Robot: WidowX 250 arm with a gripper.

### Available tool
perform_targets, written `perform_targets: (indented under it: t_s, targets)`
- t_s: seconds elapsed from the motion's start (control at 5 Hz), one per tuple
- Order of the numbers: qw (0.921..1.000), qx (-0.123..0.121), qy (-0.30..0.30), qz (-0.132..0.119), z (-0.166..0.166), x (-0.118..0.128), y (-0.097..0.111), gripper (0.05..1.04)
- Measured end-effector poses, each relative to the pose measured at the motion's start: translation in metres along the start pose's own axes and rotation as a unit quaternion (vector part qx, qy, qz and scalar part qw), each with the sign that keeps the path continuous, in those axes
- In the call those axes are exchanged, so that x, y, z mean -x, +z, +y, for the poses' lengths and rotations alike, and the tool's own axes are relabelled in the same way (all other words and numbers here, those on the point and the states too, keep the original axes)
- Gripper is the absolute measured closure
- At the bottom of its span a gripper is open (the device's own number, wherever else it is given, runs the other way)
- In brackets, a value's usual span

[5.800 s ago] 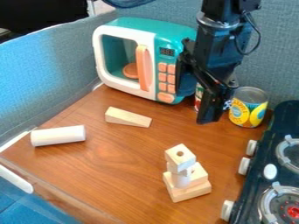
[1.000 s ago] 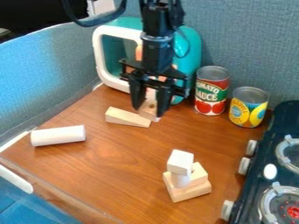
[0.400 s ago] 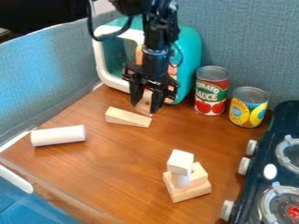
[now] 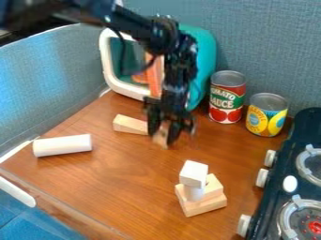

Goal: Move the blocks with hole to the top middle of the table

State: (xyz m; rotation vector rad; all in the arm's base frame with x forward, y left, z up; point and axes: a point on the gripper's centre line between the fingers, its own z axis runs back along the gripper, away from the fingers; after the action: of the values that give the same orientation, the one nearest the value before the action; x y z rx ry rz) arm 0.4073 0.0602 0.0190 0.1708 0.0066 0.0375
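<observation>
From here I see the gripper (image 4: pixel 163 137) pinching a block (image 4: pixel 161 136), fingers only its width apart, just beside the wedge (image 4: pixel 128 124).

The robot arm (image 4: pixel 134 23) is black all over, with pale, shiny spots where light hits it. Its long part is thick and smooth, like a fat tube. The wrist (image 4: pixel 179 61) is bumpy — lots of small dark blocks and round bits stuck together. A thin black cord (image 4: pixel 121 51) makes a loop beside it. The gripper (image 4: pixel 164 133) is black too, with little parts that poke out at its sides and two dark fingers (image 4: pixel 152 123) — thick ones. Small marks are too blurry to tell.
</observation>
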Motion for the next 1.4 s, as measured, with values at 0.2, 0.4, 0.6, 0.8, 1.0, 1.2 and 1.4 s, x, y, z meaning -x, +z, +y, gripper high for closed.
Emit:
perform_targets:
  t_s: [0.2, 0.4, 0.6, 0.8, 1.0, 1.2, 1.4]
  targets:
    - [0.9996, 0.022, -0.011, 0.013, -0.003, -0.002, -0.001, 0.537]
    - [0.9977, 0.060, -0.007, 0.031, -0.005, 0.001, -0.001, 0.537]
    - [0.9963, 0.075, -0.003, 0.042, -0.009, 0.004, 0.001, 0.448]
    - [0.9958, 0.084, 0.005, 0.037, -0.011, 0.003, 0.001, 0.171]
    - [0.9972, 0.071, 0.007, 0.020, -0.005, 0.001, 0.024, 0.073]
    - [0.9973, 0.072, -0.004, 0.015, -0.006, 0.005, 0.034, 0.077]
    - [0.9977, 0.065, -0.021, 0.001, -0.010, 0.008, 0.058, 0.083]
